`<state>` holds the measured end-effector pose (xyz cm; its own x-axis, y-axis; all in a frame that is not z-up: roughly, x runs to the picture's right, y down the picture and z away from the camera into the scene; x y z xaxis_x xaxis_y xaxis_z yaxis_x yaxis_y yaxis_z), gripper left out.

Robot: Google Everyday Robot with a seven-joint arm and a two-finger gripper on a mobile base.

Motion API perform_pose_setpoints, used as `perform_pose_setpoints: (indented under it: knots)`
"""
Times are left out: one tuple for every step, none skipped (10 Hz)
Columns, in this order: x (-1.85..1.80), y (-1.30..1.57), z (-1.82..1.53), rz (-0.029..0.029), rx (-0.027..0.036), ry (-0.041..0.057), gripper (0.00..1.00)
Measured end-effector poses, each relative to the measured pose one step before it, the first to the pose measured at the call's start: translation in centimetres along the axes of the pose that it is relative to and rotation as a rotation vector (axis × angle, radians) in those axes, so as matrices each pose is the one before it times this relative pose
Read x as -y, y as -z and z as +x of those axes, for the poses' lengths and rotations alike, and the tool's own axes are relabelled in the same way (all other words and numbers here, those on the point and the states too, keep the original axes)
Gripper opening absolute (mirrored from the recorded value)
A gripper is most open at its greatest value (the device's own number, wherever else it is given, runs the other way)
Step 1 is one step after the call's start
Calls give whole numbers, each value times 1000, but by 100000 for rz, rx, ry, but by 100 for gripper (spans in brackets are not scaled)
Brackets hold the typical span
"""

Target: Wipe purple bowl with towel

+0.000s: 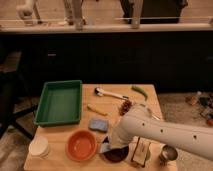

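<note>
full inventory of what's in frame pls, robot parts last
wooden table: 1, light wood, centre of view
green tray: 1, green, left half of table
orange bowl: 1, orange, front edge, left of purple bowl
purple bowl: 1, dark purple, front centre, partly under the arm
towel: 1, pale, at the purple bowl's left rim
blue sponge: 1, blue, behind the bowls
white cups: 1 stack, white, front left corner
green pepper: 1, green, back right
metal cup: 1, silver, front right
arm: 1, white, reaching in from the right
gripper: 1, down over the purple bowl
</note>
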<state>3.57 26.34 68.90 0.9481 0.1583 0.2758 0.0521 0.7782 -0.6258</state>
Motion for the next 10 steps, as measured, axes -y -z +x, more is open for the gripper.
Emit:
perform_pose_setpoints:
  knots:
    - [204, -83, 387, -833, -1287, -584, 0]
    - [955, -338, 44, -1507, -1105, 123, 0]
    - [698, -181, 13, -1375, -1112, 744, 0]
    - [720, -225, -223, -1140, -698, 1188, 0]
    - [101, -132, -195, -1324, -797, 1199, 0]
    - [-66, -141, -499, -973, -173, 1473, 0]
    - [-402, -121, -299, -1027, -264, 994, 0]
    - [-894, -40, -306, -999, -166, 906, 0]
    - [-1325, 66, -30, -751, -169, -149, 0]
    - [-1383, 153, 52, -581, 8, -436, 0]
